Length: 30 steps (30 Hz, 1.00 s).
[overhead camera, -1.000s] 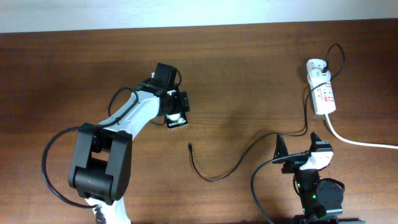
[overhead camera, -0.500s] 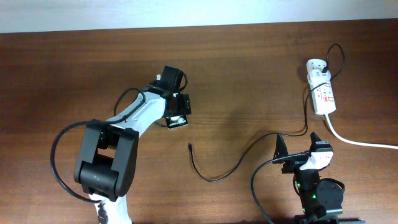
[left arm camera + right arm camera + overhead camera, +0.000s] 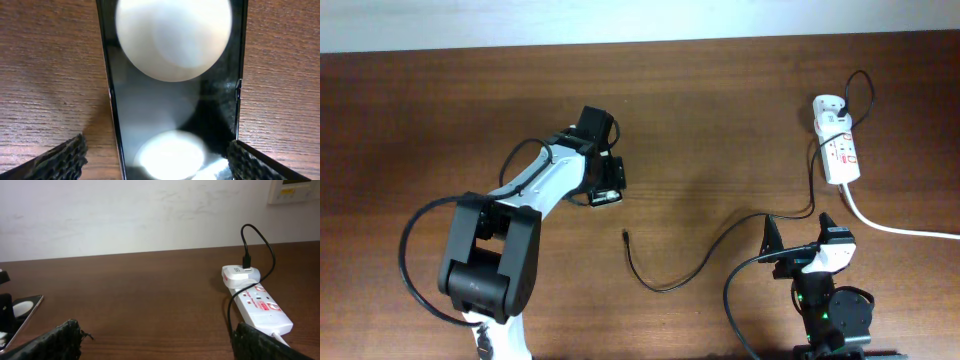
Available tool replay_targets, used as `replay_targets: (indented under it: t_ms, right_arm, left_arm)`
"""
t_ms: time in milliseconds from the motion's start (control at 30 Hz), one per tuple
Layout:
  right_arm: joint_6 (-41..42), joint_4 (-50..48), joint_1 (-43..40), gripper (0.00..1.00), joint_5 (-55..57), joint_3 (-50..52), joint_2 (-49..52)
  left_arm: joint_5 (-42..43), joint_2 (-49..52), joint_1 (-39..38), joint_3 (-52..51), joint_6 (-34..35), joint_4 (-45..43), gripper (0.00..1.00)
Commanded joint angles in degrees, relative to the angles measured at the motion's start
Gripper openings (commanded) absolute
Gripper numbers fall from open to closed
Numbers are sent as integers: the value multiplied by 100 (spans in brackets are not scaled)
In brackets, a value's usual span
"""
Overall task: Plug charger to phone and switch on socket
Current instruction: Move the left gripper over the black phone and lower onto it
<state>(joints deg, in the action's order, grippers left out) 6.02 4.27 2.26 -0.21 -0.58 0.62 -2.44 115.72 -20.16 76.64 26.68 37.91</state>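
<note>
Left gripper (image 3: 157, 160): we are finding it low over the phone (image 3: 175, 100) with jaws spread and nothing grasped. One finger (image 3: 60, 157) is standing clear of the phone's long edge. The other is sitting at the opposite edge, and we cannot confirm contact there.
Phone: it is lying flat and screen-up on the table (image 3: 720, 100), left of centre, and reflecting two lamps.
Reason for stance: we are judging that the straddle across the narrow width is preparing a pinch, to steady the phone or turn its port towards the plug.
Charger (image 3: 660, 288): its cable is lying in a loose curve. The plug tip (image 3: 625, 236) is resting on bare wood near the phone but apart from it, and the far end is running up to the adapter (image 3: 241, 274).
Right gripper (image 3: 162, 345): it is released and empty, held raised at the near right beside the cable's middle run. We are judging that it is waiting to take the plug.
Socket (image 3: 840, 150): it is lying at the far right with the adapter seated in it. The switch position is too small to tell.
Task standing: we are recording the plug as not yet in the phone.
</note>
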Motion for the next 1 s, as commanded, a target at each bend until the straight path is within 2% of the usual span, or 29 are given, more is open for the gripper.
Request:
replay_targets:
  t_ms: [0,100,167,300,500,567,600,633,767,867,967]
  right_arm:
    - [20,33,46,99,46,26,-42]
    - [20,33,46,99,46,26,-42]
    - [20,33,46,99,46,26,-42]
    - [20,33,46,99,46,26,-42]
    - [20,33,46,99,46,26,-42]
    - [20,33,46,98,46,26,-42]
    - [20,33,46,99,46,26,-42]
    - [20,33,46,99,46,26,-42]
    - [20,33,46,99,46,26,-42]
    - [20,33,46,99,46,26,-42]
    - [20,33,46,99,46,26,-42]
  left_arm:
    - [-302,160,7,155,96,72,99]
    - [-302,160,7,1480,92,828,99]
    - [-304,160,7,1867,92,1102,99]
    - [-557,710,7,1864,94,1165,99]
    - [-354,1392,7,1864,90,1147,99]
    - [28,1392,7,1864,92,1825,100]
    - [223,1392,4,1864,92,1899,96]
    - [481,1394,-4,1864,92,1980,87]
    - [505,1392,-31,1864,90,1987,84]
    - [560,1392,-31,1864,92,2133,68]
    - [774,1394,-33,1864,94,2535,64]
